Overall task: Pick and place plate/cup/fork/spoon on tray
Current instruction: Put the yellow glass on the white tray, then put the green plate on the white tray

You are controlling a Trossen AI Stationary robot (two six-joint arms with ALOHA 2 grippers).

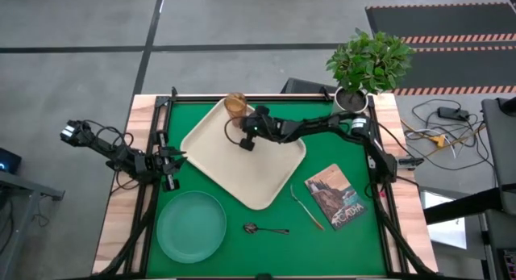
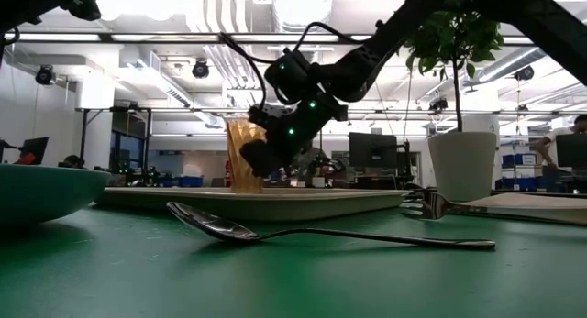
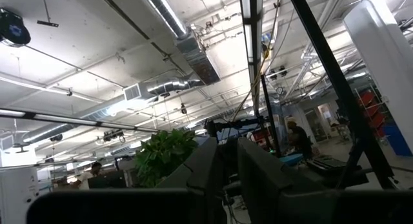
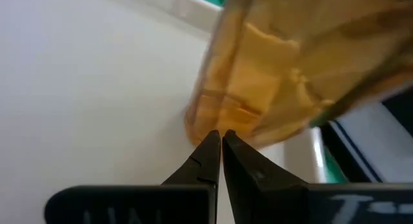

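Note:
The amber ribbed cup [image 1: 235,105] stands upright on its base in the far left corner of the cream tray [image 1: 266,183]; it also shows in the low view [image 2: 240,153]. My right gripper [image 1: 244,140] hangs over the tray just beside the cup, fingers shut, tips before the cup's base [image 4: 213,121]. The teal plate [image 1: 192,225], the dark spoon [image 1: 266,228] and the red-handled fork [image 1: 306,206] lie on the green mat, off the tray. My left gripper [image 1: 171,163] waits at the table's left edge, pointing up, fingers a little apart and empty. My right gripper has its shut fingertips [image 4: 210,146] right in front of the cup's lower wall [image 4: 219,114], slanting down toward the tray. I cannot tell whether they touch the cup. The cup stands on the tray.
A picture-covered book [image 1: 339,195] lies on the mat right of the fork. A white plant pot [image 1: 352,98] with a leafy plant stands at the far right corner. The tray lies askew in the mat's middle.

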